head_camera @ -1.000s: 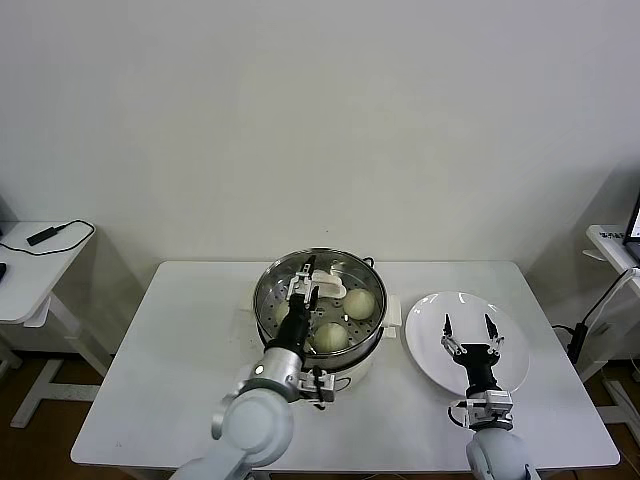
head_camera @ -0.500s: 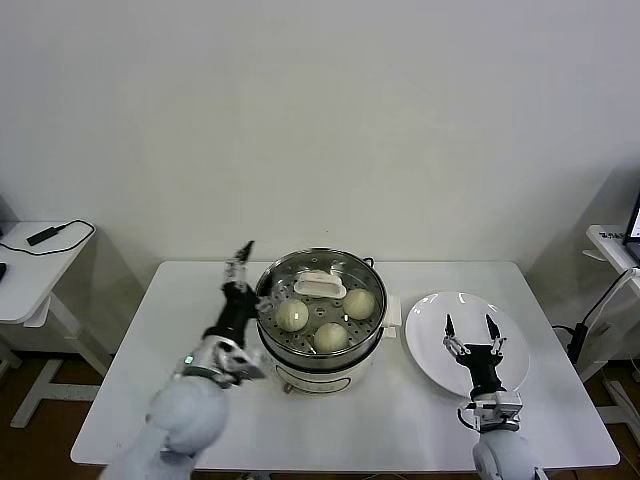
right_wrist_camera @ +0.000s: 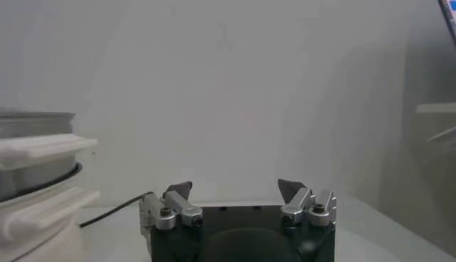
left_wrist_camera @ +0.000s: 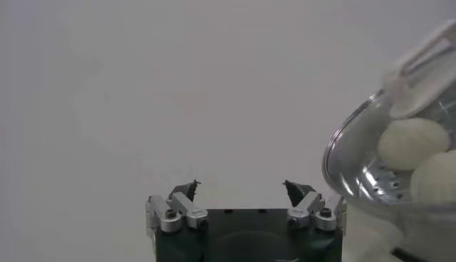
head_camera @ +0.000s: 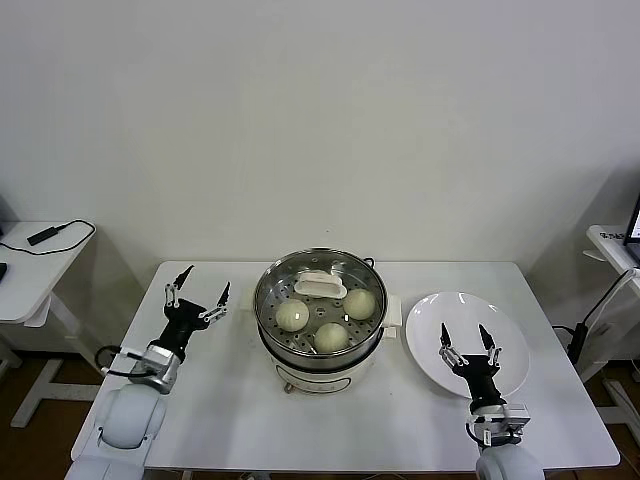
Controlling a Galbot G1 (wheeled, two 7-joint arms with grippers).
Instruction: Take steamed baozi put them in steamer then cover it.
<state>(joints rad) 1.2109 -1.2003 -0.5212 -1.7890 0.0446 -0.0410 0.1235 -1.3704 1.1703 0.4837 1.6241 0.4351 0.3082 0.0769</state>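
The steamer stands mid-table with the clear glass cover on it, its white handle at the back. Three baozi show through the glass: one on the left, one at the front, one on the right. My left gripper is open and empty, raised over the table to the left of the steamer. My right gripper is open and empty over the white plate. In the left wrist view the gripper sits beside the steamer's rim; baozi show there.
An empty white plate lies right of the steamer. A side table with a black cable stands at far left, another table edge at far right. A cord runs on the table by the steamer's base.
My left arm has drawn back from over the steamer, swinging left and down to the table's left side, open and empty. The cover stays on the steamer. The right gripper has kept its height.
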